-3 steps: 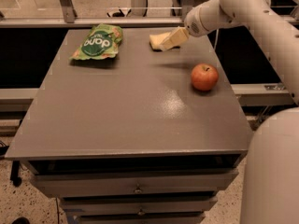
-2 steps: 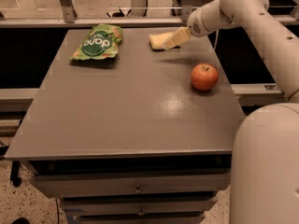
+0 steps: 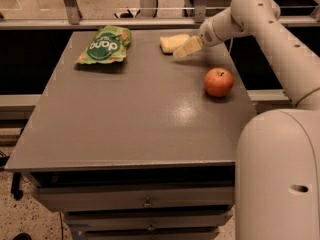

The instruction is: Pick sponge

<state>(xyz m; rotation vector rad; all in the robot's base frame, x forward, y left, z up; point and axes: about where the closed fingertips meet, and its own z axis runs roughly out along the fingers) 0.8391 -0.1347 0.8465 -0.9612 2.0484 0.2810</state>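
- The small, pale yellow, soft sponge block (image 3: 172, 42) lies flat near the far edge of the grey table top (image 3: 125, 129). It is right beside the tip of the robot's cream-yellow gripper (image 3: 186, 48), on the side toward the green snack bag (image 3: 104, 45).
- I cannot tell if they touch, but the gripper is set wide open.
- The round red apple (image 3: 218, 82) sits nearer me, apart from the gripper.
- The sponge looks light and squishy. I think a gentle squeeze across its short sides would hold it.
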